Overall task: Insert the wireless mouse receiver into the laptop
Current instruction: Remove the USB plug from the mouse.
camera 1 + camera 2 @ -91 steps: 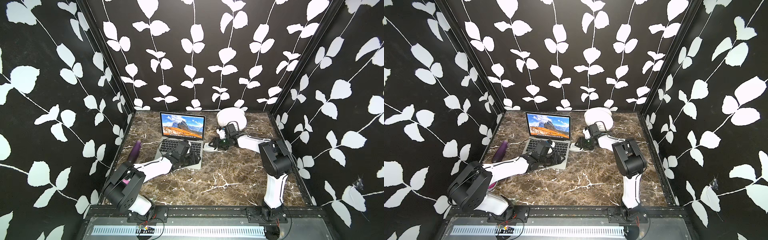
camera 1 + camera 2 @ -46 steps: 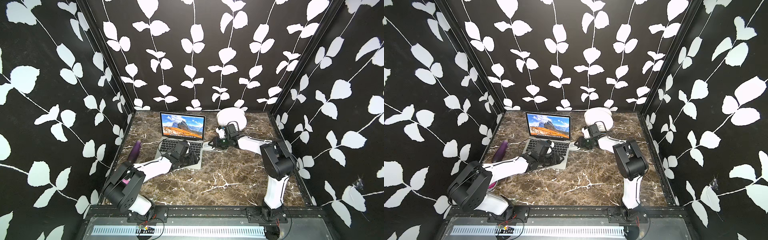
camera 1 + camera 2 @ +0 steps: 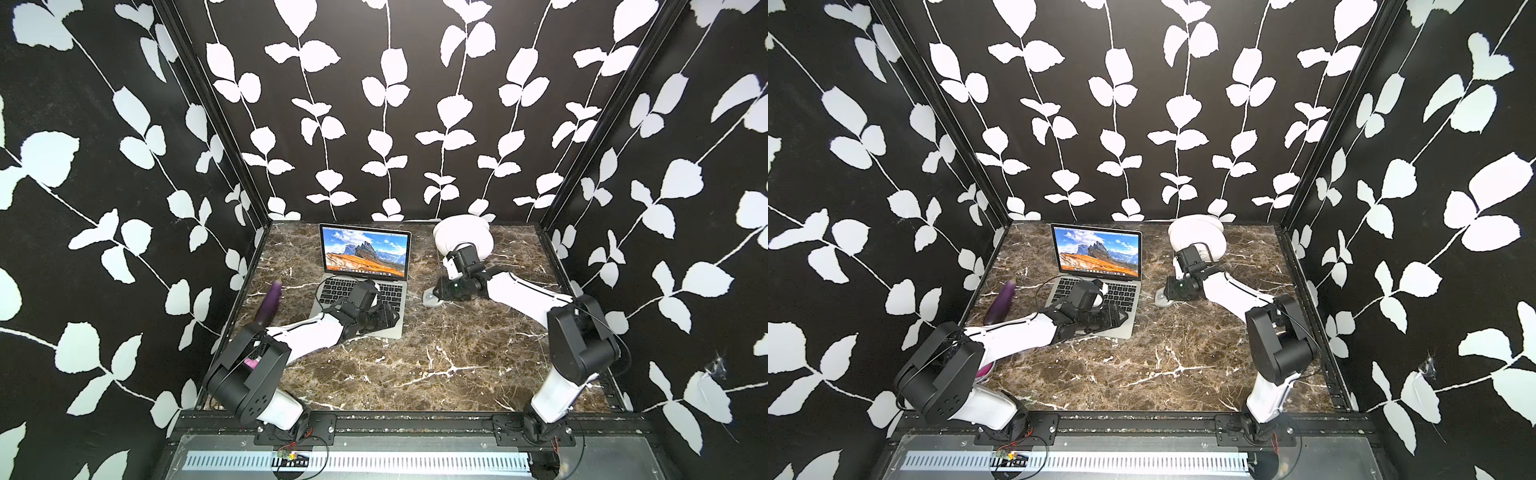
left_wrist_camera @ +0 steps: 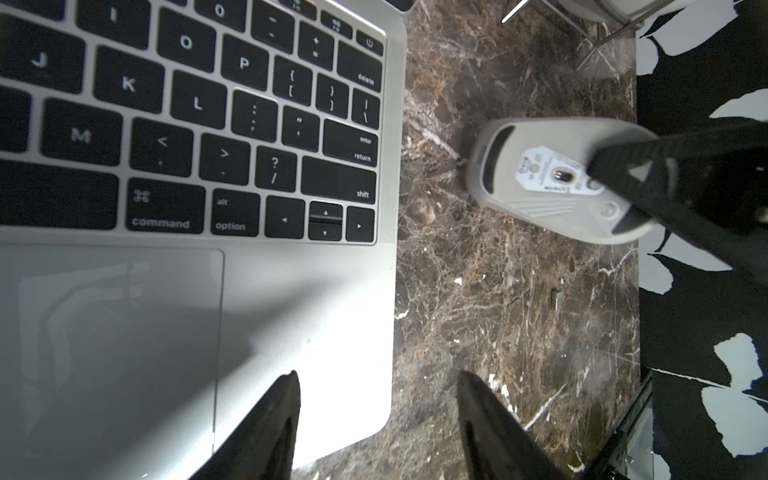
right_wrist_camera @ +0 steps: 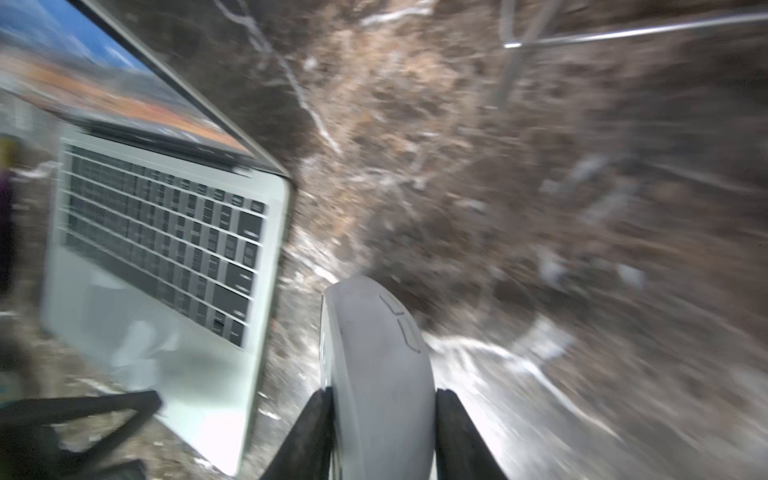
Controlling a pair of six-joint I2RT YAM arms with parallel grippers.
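The brown marble counter [image 3: 415,353] is carrying everything. The open silver laptop [image 3: 365,249] is sitting toward its back left, its screen showing orange-and-blue mountains in both top views. White plates [image 3: 461,232] are standing at the back, to the laptop's right, and a purple eggplant [image 3: 270,303] is lying to the laptop's left.

The left tool [image 4: 376,378] is hovering over the laptop's front right corner with its jaws standing well apart and holding nothing. One finger is over the palm rest and the other over bare counter.

The right tool [image 5: 382,390] is gripping the wireless mouse [image 5: 374,332], a finger pressing on each side. The mouse is being held on its edge, just beside the laptop's right side, with its labelled underside showing in the left wrist view.

The receiver [image 4: 557,299], a tiny silvery piece, is lying on bare counter to the laptop's right, apart from both laptop and mouse.
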